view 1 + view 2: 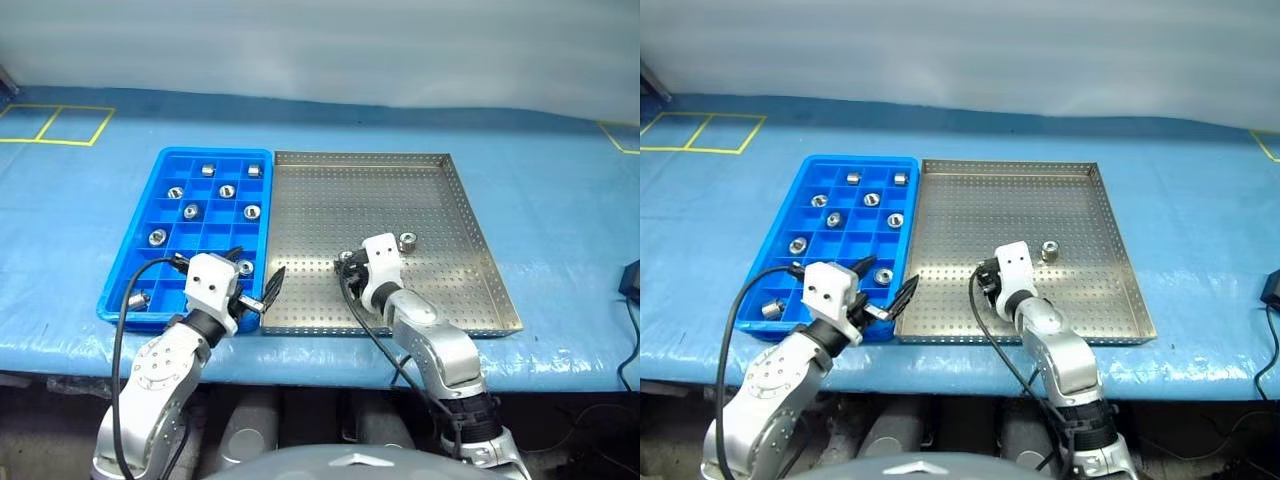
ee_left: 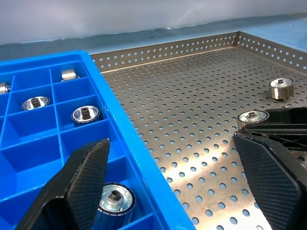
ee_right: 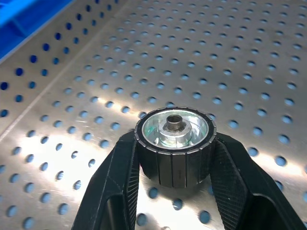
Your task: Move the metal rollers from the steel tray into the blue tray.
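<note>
Near the steel tray's (image 1: pixel 470 250) front edge, the right tool (image 3: pixel 173 158) clamps a roller (image 3: pixel 174 139); the left tool (image 2: pixel 172 182) gapes wide, empty.

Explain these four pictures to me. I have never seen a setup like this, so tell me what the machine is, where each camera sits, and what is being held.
This is a humanoid robot with two arms, each ending in a gripper of two black fingers. Two pictures come from cameras in its head, looking down at a blue-covered table. The other two come from cameras on its wrists.

On the table lie a bright blue plastic tray with square compartments and, touching its right side, a large perforated steel tray. Small shiny metal rollers sit in several blue compartments; one loose roller rests on the steel tray.

The right gripper is shut on a roller over the steel floor. The left gripper hangs open over the border between the trays.
</note>
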`<act>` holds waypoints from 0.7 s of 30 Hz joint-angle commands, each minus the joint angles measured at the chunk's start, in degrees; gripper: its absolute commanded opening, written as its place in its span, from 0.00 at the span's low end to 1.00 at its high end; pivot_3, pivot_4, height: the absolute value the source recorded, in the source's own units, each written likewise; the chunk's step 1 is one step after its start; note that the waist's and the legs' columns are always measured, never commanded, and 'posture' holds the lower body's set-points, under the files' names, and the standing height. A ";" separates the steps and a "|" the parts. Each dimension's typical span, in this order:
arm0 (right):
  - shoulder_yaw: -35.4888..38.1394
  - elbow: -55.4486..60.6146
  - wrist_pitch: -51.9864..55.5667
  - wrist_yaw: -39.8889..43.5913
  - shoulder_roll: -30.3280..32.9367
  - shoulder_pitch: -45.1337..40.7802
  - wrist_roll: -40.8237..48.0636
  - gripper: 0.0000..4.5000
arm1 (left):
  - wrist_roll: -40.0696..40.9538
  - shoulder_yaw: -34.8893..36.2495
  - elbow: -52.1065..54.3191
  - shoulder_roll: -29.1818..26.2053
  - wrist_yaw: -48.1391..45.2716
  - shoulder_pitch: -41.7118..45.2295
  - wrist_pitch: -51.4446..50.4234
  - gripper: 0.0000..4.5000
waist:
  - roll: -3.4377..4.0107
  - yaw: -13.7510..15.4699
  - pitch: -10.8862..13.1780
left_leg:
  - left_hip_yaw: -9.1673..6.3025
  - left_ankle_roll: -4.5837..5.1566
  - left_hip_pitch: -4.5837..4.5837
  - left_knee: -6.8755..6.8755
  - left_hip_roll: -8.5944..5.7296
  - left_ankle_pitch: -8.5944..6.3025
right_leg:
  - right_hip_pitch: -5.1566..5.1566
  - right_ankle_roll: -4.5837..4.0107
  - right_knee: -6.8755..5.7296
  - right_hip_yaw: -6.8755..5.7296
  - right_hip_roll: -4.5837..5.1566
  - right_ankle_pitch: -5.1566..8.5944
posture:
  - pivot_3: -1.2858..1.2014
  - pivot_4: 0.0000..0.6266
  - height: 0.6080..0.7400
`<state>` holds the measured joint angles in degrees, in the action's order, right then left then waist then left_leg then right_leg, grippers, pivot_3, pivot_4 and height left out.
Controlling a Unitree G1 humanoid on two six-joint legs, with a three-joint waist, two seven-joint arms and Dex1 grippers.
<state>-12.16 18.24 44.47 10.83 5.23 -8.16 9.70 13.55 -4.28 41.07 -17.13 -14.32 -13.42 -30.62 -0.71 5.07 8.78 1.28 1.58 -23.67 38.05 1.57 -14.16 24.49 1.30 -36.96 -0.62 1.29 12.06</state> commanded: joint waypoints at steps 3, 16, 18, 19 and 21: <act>-2.24 3.55 2.06 2.80 -0.66 -10.70 0.95 0.38 | -0.91 1.09 4.99 0.82 2.04 -2.21 1.76 1.00 | -0.01 0.53 0.02 | 0.02 0.00 0.00 0.02 0.00 0.01 | 0.00 0.01 -0.01 0.00 0.01 -0.01 | 0.67 0.24 1.00; -6.83 -23.19 -14.25 8.86 -8.57 -27.67 -2.40 0.38 | -5.60 4.61 11.34 4.80 9.00 -11.65 4.75 1.00 | -0.01 8.44 0.02 | -0.07 -0.02 -0.05 -0.23 -0.04 0.00 | 0.09 0.14 0.05 -0.13 -0.01 -0.07 | 0.77 0.24 1.00; -6.39 -26.41 -16.02 9.39 -9.39 -28.80 -2.67 0.38 | -6.00 4.94 12.29 5.33 9.52 -13.73 5.37 1.00 | 0.00 10.60 0.02 | -0.05 -0.03 -0.06 -0.23 -0.02 -0.01 | 0.10 0.13 0.06 -0.17 -0.01 -0.05 | 0.78 0.24 1.00; -6.16 -27.68 -16.62 9.66 -9.69 -29.24 -2.68 0.38 | -6.21 4.95 12.59 5.53 9.71 -14.50 5.62 1.00 | 0.00 11.47 0.02 | -0.02 -0.04 -0.07 -0.23 -0.01 -0.01 | 0.12 0.11 0.07 -0.18 0.00 -0.03 | 0.78 0.24 1.00; -5.87 -29.37 -17.49 9.97 -10.02 -29.68 -2.76 0.38 | -6.58 4.72 12.73 5.85 9.81 -15.13 5.91 1.00 | 0.00 13.89 0.02 | 0.01 -0.05 -0.06 -0.22 0.01 -0.02 | 0.14 0.04 0.07 -0.20 -0.01 0.01 | 0.78 0.24 1.00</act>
<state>-18.82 -11.35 29.20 20.14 -3.77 -36.25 6.87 7.55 0.34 50.75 -11.49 -4.88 -28.52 -26.46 -0.71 18.95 8.81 1.29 1.52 -23.74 37.83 1.58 -14.18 24.66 1.27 -36.89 -0.83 1.29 12.12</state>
